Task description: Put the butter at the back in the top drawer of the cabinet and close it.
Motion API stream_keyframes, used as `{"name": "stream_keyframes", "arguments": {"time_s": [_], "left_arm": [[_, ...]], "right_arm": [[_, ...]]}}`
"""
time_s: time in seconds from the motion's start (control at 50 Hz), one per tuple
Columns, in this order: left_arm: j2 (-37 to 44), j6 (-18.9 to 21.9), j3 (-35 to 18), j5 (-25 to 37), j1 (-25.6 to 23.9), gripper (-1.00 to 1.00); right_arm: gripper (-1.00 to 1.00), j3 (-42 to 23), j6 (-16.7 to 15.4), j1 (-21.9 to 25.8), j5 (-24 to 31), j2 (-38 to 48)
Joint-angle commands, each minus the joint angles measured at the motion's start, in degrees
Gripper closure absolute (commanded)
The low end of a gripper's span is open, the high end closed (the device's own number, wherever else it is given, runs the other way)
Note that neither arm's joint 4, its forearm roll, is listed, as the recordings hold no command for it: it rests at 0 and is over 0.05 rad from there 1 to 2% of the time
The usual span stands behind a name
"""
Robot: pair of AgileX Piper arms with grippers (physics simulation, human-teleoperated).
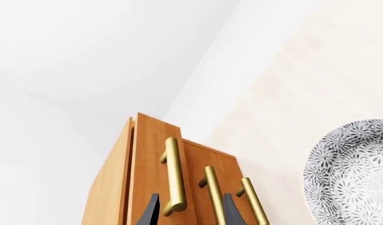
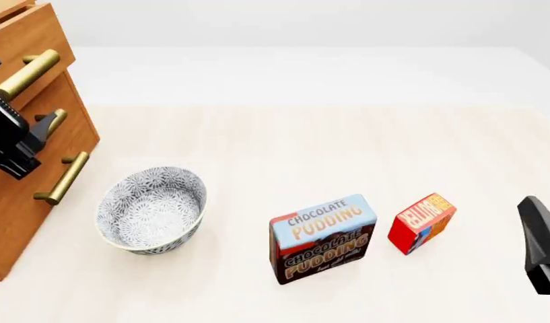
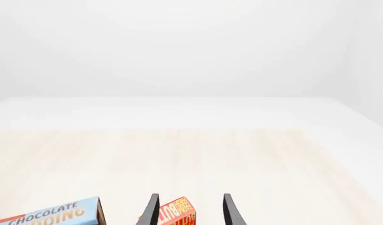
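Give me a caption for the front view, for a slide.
Left gripper at the cabinet handles; bowl, pudding box and butter wait on the table.

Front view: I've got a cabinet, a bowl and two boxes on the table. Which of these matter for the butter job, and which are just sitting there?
Part of the job:
small red and orange butter box
light brown wooden cabinet with three brass-handled drawers
its top drawer, slightly pulled out

Just lying about:
grey-and-white patterned bowl
blue-and-brown chocolate pudding box
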Motion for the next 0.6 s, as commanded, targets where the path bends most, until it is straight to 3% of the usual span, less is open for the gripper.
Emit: {"name": "stream_keyframes", "arguments": {"time_s": [0.02, 0.6], "left_arm": [[0.29, 0.67, 0.12, -0.50, 0.60, -1.00], [1.30, 1.50, -0.62, -0.71, 1.20, -1.00]], "right_arm": [[-1.00, 0.00, 0.00, 0.00, 0.00, 0.00], [-1.00, 0.00, 0.00, 0.00, 0.00, 0.00]]}}
